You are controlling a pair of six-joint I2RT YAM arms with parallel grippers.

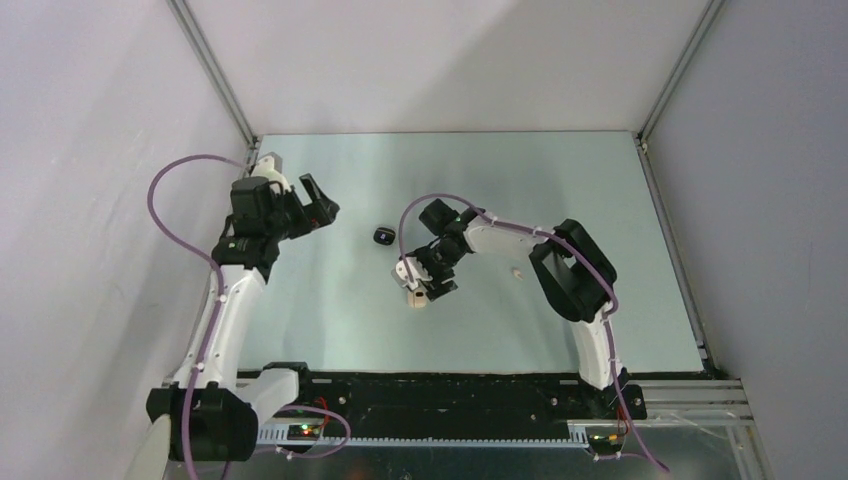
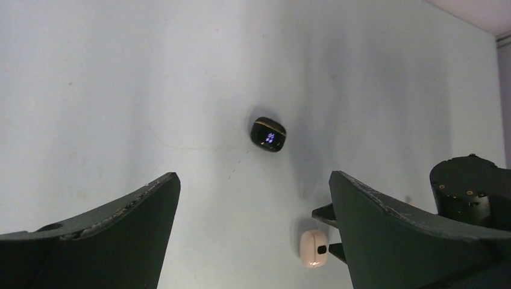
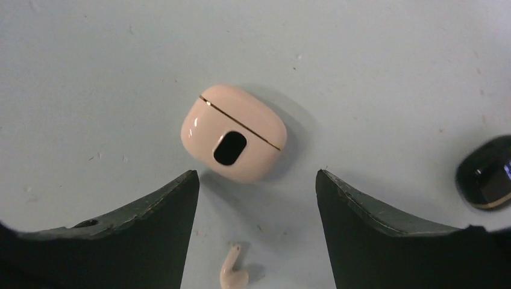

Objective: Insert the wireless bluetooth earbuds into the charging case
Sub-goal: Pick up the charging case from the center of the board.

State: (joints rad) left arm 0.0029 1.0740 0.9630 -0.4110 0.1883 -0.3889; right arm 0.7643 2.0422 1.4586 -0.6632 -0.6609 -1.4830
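Hovering low over the table [image 1: 320, 330], right gripper [image 3: 256, 174]: jaws spread apart, gripping nothing. Cream case [image 3: 234, 132] lies flat on the table just beyond the fingertips, untouched. Lid shut, thin gold seam across it, dark oval window on the face. One cream earbud [image 3: 234, 276] lies loose on the table between the two fingers, back from the tips. It touches neither finger, lies apart from the case, and is not in any case. Black case [image 3: 487, 180] shows at the right edge of the right wrist view, well apart from the cream one.

Left gripper [image 2: 254, 176]: held above the table on the left side, jaws released wide, nothing in them. Its camera looks down at the black case, alone on bare table ahead of the fingertips, lid shut as far as can be told, small lit marks on top. Cream case lies nearer the bottom of that view, just beside the right gripper's fingertips.

Top view: black case sits between the two grippers, nearer the right one; cream case right at the right gripper's tips. Small pale speck [image 1: 516, 271] on the table to the right of that gripper, near the forearm; too small to name.
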